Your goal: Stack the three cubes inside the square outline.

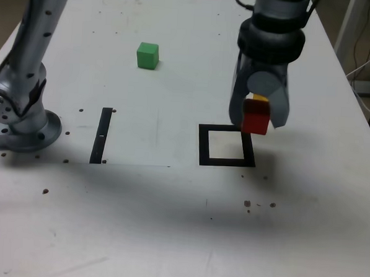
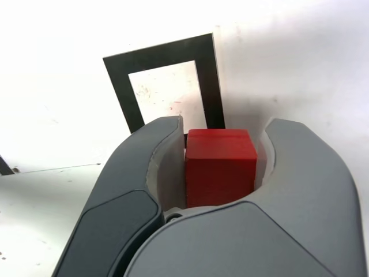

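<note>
Bare table [image 1: 188, 70] all around green cube [image 1: 148, 56]; red cube [image 2: 221, 173] blocks claw [image 2: 225, 130].

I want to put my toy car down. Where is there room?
Room: between the black strip and the square, and in front of both. Crowded: by the square, where the gripper holds the red cube.

A pale surface [image 1: 137, 229] is marked by small dark specks and crossed by a thin seam. A straight black strip [image 1: 101, 136] is laid flat on it. Its front part is dimmed by soft shadow. Pale cables [image 1: 365, 101] are seen beyond its edge at the exterior view's right, against a dark background.
</note>
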Robot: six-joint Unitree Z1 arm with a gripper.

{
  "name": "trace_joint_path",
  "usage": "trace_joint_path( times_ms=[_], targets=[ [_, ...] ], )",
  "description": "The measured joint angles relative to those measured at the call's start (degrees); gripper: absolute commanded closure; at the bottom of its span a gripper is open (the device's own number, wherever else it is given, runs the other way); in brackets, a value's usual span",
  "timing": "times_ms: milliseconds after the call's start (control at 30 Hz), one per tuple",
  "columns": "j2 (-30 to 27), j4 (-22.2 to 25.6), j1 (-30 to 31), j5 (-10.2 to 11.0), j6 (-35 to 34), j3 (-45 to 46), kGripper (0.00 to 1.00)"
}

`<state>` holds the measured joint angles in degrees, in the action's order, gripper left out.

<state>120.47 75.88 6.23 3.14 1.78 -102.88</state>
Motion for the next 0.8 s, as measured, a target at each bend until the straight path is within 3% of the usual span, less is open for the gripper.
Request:
trace_joint_path(
  times_ms=[267, 500, 800],
  targets=[
    [-2.88, -7.14, 0.00, -0.10, -3.76, 10.75, 0.70],
    [-3.99, -9.18, 0.00, 1.49, -6.88, 14.42, 0.71],
    [-3.99, -12.08, -0.06, 1.96, -9.53, 18.01, 0.70]
  ],
)
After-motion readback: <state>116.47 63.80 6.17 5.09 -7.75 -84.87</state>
